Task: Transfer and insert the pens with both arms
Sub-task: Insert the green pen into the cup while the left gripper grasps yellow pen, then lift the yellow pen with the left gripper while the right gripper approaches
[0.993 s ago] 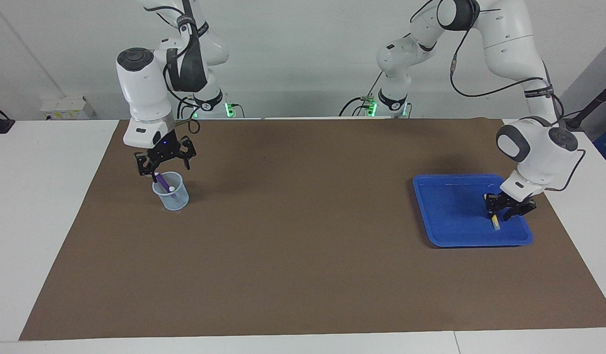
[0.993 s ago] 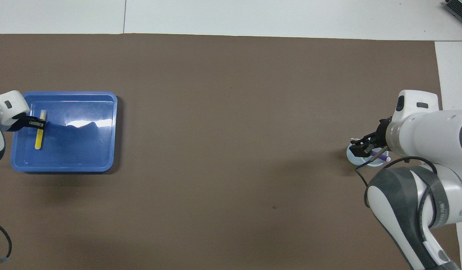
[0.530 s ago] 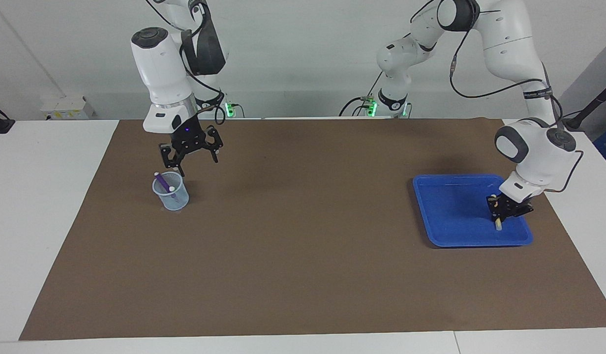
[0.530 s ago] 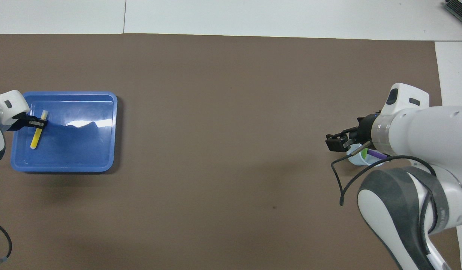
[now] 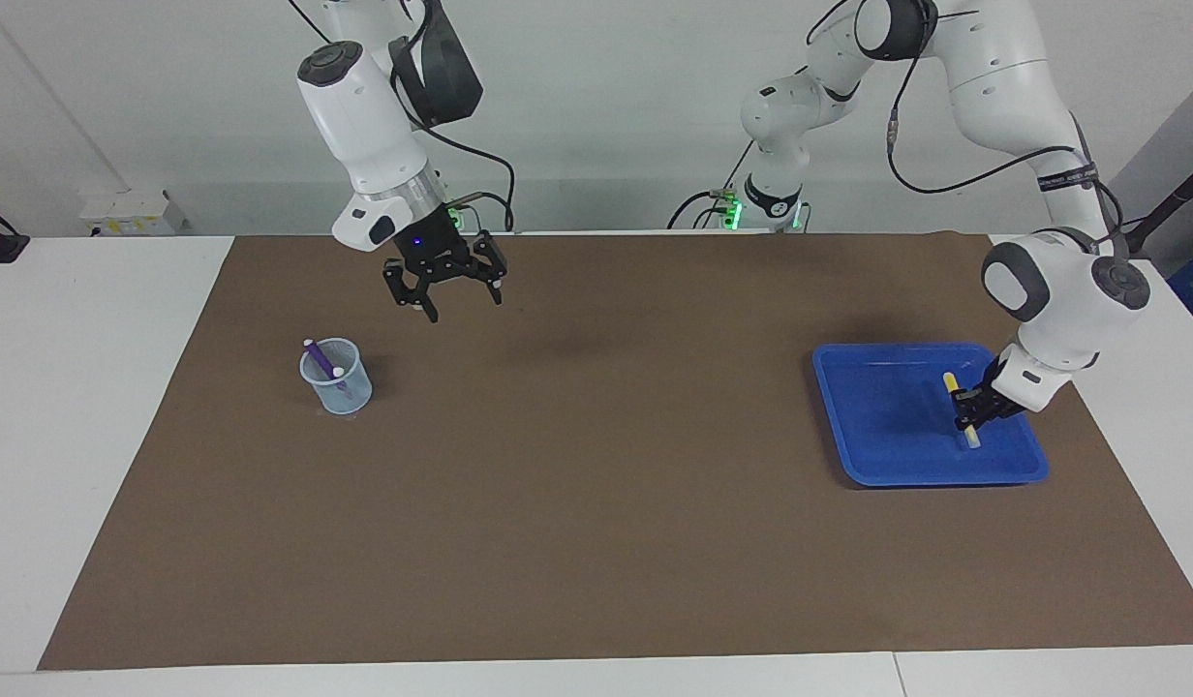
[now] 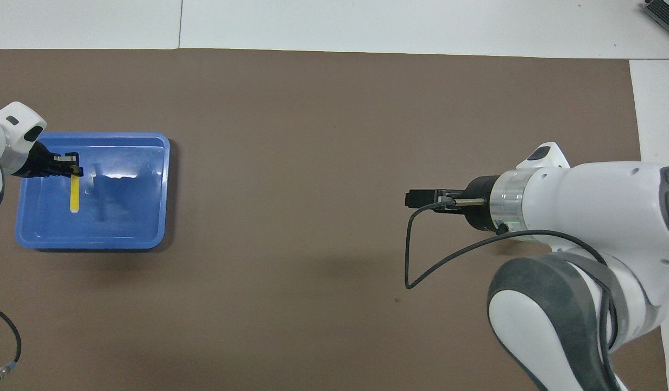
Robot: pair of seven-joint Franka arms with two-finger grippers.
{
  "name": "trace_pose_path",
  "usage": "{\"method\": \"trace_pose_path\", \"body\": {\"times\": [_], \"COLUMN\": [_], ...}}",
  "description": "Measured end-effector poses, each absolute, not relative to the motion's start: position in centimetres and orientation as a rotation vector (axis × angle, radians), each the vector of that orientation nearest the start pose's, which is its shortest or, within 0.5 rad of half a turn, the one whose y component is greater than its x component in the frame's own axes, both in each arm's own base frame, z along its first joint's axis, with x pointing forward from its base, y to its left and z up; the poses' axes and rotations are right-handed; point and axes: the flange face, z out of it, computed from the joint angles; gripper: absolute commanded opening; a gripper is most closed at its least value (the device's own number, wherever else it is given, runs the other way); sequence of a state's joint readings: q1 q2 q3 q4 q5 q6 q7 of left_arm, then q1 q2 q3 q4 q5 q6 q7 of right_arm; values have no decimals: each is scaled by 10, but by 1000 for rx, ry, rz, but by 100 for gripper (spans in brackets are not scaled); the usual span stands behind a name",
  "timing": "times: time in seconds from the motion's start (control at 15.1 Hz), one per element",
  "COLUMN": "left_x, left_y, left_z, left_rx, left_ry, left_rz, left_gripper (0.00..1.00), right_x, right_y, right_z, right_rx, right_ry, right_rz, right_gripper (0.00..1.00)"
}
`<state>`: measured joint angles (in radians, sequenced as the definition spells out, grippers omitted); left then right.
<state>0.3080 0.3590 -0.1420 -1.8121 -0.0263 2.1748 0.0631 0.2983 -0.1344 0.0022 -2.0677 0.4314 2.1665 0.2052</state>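
My left gripper (image 5: 966, 411) is shut on the yellow pen (image 5: 953, 385) and holds it tilted, whitish end down, over the blue tray (image 5: 887, 455) at the left arm's end of the table. In the overhead view the left gripper (image 6: 71, 167) grips the top of the yellow pen (image 6: 74, 195) over the tray (image 6: 144, 239). My right gripper (image 5: 461, 305) is open and empty, up over the mat beside the clear cup (image 5: 337, 387); it also shows in the overhead view (image 6: 416, 198). The purple pen (image 5: 318, 360) stands in the cup beside a second whitish cap. The green pen's colour does not show.
A brown mat (image 5: 596, 503) covers most of the white table. The bases of my two white arms, with green lights (image 5: 773, 205), stand at the robots' edge. In the overhead view my right arm (image 6: 584, 217) hides the cup.
My right gripper rose from the cup, leaving the purple pen in it, and moved toward the table's middle. My left gripper shut on the yellow pen and raised it off the tray floor.
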Motion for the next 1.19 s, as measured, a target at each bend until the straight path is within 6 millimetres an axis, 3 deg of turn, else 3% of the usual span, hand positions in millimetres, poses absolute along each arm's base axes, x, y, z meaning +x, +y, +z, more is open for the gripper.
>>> {"method": "trace_pose_path", "body": {"times": [0.2, 0.4, 0.53, 0.79, 1.13, 1.19], "left_x": [624, 615, 609, 597, 580, 579], "left_y": [84, 54, 33, -3, -32, -42], "left_z": [378, 404, 416, 438, 462, 466], "left_rx": [-3237, -3231, -3179, -3064, -2889, -2843], "left_ry": [-519, -883, -1140, -1492, -1829, -1889], "left_rz": [25, 131, 232, 426, 705, 742], "left_gripper": [0, 0, 0, 0, 0, 0], "right_x": [508, 497, 489, 485, 487, 487], "right_y": [192, 230, 248, 255, 253, 253], "right_z": [523, 530, 530, 531, 532, 533], "right_rx": [-2586, -2518, -2508, -2479, -2467, -2465], "right_ry": [298, 484, 507, 521, 499, 490], "right_rz": [-140, -104, -81, -52, -58, -64], "right_gripper": [100, 100, 100, 100, 100, 96]}}
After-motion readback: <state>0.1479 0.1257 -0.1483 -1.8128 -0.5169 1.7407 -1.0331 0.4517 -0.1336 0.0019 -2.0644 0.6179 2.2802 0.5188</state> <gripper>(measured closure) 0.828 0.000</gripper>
